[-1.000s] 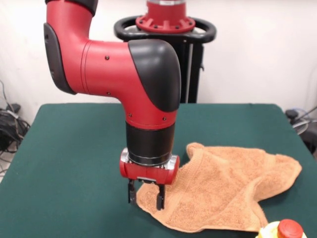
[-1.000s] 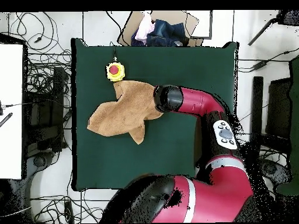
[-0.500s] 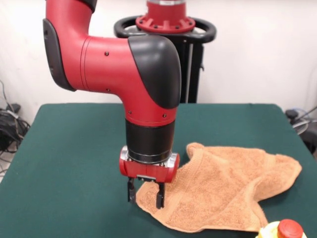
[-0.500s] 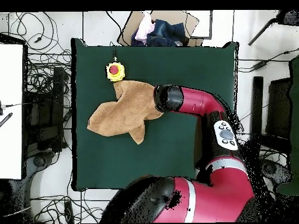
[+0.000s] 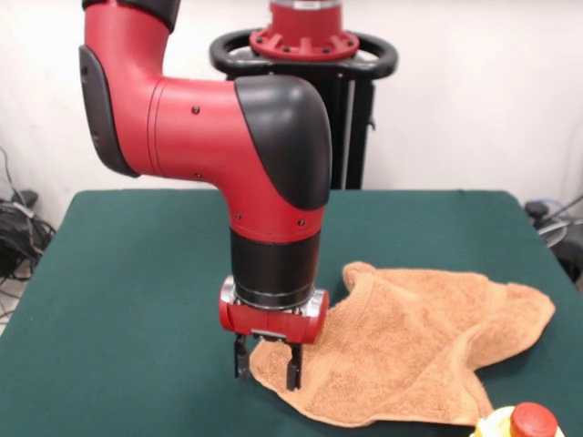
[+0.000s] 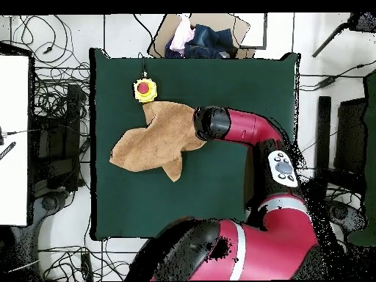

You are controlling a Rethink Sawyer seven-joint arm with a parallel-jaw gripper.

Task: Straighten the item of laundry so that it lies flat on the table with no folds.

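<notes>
The red and black arm (image 5: 228, 155) bends at a black-capped elbow and drops straight down over the counter (image 5: 118, 300), its wrist vertical. The hand (image 5: 266, 362) points downward with its two dark fingers (image 5: 293, 373) spread apart, tips at the counter's surface. From overhead, the forearm (image 6: 246, 132) reaches across the counter's right half, hiding the hand beneath its black end.
</notes>
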